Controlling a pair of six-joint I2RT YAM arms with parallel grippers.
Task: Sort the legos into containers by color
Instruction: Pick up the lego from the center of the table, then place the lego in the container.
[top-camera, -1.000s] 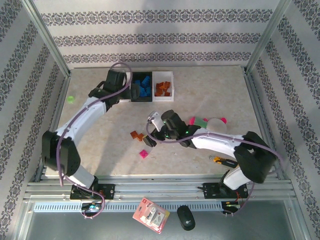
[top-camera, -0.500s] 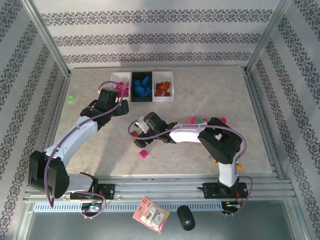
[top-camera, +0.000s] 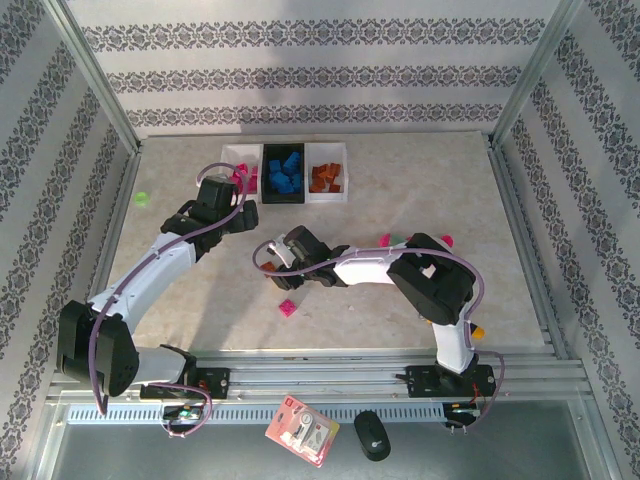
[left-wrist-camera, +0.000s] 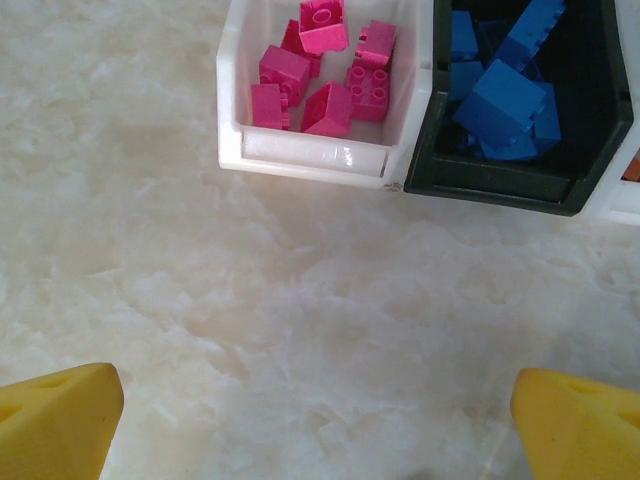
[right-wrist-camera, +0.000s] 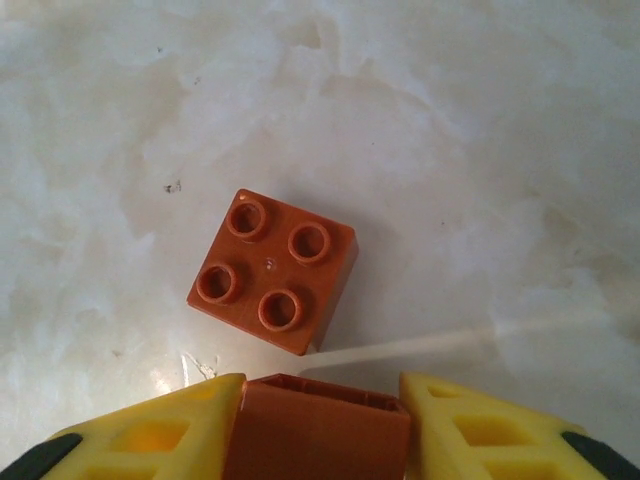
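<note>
Right gripper (right-wrist-camera: 320, 395): my two yellow fingers (right-wrist-camera: 170, 435) press against both sides of an orange-brown brick (right-wrist-camera: 318, 432) at the bottom edge of the wrist frame. It reads as a pinch. I cannot tell whether the brick is off the table (right-wrist-camera: 500, 150) yet.

A loose orange-brown brick (right-wrist-camera: 272, 270) lies centre-left of that frame, just ahead of my tips. It is studs up and sits apart from the pinched one by a thin gap. It is square, so it has no long axis, and its sides are turned a little against my finger line.

Left gripper (left-wrist-camera: 315, 395): fingers spread wide, nothing between them. It hovers over bare table below the pink-filled white bin (left-wrist-camera: 315, 158) and the black bin (left-wrist-camera: 490, 190).

Target, by my judgement, is the white bin with orange bricks (top-camera: 327, 199) at the right end of the row, upper centre of the overhead frame. It lies up and slightly right of my right fingers. The lane between is open marble, and the left arm stands off to the left of it. The bin's near wall has to be cleared before release.

A lone pink brick (top-camera: 288, 307) lies just below my right fingers in the overhead frame, with free table all around it.
</note>
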